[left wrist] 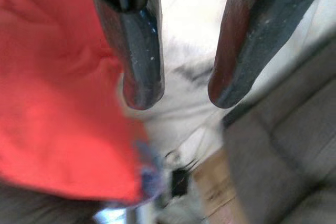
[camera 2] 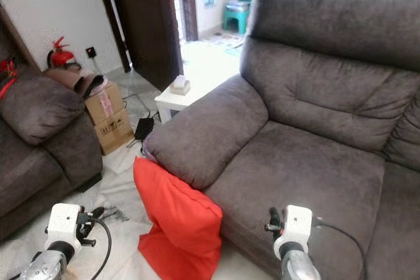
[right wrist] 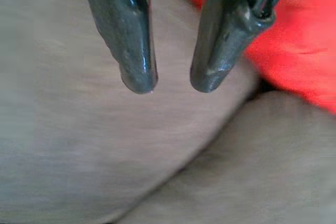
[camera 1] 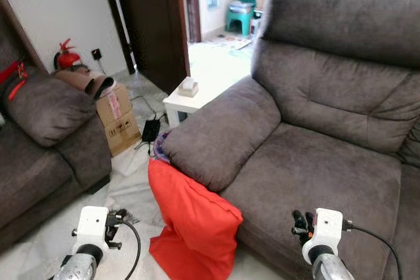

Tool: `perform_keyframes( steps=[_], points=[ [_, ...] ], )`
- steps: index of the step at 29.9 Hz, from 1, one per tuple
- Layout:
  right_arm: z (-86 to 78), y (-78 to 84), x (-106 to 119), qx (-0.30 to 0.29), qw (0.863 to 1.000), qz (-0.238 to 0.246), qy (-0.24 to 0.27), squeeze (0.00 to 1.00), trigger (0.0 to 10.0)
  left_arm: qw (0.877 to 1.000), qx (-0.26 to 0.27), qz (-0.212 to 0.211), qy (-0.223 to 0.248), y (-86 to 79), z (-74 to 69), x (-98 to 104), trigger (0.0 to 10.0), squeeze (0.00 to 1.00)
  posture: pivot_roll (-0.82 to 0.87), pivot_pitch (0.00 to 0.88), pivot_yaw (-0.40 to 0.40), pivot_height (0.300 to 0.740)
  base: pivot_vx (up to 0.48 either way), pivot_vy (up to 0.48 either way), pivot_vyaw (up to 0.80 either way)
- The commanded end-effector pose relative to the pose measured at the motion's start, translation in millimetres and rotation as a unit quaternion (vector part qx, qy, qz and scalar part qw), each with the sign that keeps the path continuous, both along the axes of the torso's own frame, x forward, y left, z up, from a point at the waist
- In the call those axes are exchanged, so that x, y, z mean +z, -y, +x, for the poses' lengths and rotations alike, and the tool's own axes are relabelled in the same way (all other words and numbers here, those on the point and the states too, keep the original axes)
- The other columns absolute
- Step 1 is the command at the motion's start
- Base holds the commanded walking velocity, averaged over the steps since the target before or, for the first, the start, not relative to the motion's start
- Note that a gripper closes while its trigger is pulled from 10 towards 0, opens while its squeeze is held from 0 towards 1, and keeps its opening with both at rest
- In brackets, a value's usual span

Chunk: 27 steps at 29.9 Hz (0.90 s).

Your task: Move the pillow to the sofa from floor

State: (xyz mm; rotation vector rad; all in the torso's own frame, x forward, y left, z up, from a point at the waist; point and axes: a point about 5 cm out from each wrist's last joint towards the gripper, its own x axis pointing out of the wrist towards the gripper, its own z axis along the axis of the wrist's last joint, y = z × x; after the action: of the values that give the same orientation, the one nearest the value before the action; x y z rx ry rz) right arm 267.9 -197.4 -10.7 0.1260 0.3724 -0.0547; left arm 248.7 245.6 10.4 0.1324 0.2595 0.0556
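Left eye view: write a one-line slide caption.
Red pillow leans on the grey sofa armrest, bottom on the floor; both tools low, nothing held.

Red pillow (camera 1: pixel 193 224) leaning vs sofa (camera 1: pixel 315 149) armrest (on floor).

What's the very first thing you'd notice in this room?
The bright red pillow jumps out: it stands on the pale floor, leaning against the side of the big grey sofa under its armrest. Next, the left gripper and right gripper, both open, holding nothing. A red fire extinguisher sits in the far corner.
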Motion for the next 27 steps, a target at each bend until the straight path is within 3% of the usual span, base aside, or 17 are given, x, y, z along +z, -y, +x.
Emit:
perform_keyframes(
  steps=[1,8,15,23,24,25,27],
  points=[
    [5.0,-10.0,2,0.018,1.000,0.003,0.005,0.00,10.0,1.000,0.021,0.006,-0.014,-12.1,-8.4,-4,10.0,0.00,0.06,0.000,0.057,0.642,0.000,0.000,0.80],
    [4.6,-7.3,2,0.033,0.999,-0.008,-0.002,0.00,10.0,0.997,0.042,0.018,-0.060,-20.4,-21.0,-19,10.0,0.00,0.06,0.000,0.058,0.642,0.000,0.000,0.80],
    [4.8,-6.7,2,0.036,0.999,-0.007,-0.005,0.00,10.0,0.997,0.047,0.012,-0.064,-20.0,-24.7,-22,10.0,0.00,0.07,0.000,0.058,0.642,0.000,0.000,0.78],
    [8.0,-6.5,4,0.025,1.000,0.012,0.001,0.00,10.0,0.997,0.041,0.014,-0.066,-17.6,-22.9,-22,10.0,0.00,0.06,0.006,0.061,0.642,0.000,0.000,0.00],
    [8.5,-6.9,4,0.026,1.000,0.013,-0.001,0.92,10.0,0.997,0.038,0.015,-0.064,-17.2,-20.0,-21,10.0,0.00,0.06,0.011,0.062,0.642,0.000,0.000,0.00],
    [9.1,-5.8,3,0.020,1.000,0.007,-0.007,1.00,10.0,0.998,0.034,0.015,-0.057,-16.5,-14.4,-17,10.0,0.00,0.07,0.021,0.067,0.642,0.000,0.000,0.00],
    [10.5,-4.4,4,0.011,1.000,0.006,-0.008,1.00,10.0,0.998,0.028,0.015,-0.050,-15.6,-10.7,-14,10.0,0.00,0.08,0.028,0.069,0.642,0.000,0.000,0.00]
  ],
)
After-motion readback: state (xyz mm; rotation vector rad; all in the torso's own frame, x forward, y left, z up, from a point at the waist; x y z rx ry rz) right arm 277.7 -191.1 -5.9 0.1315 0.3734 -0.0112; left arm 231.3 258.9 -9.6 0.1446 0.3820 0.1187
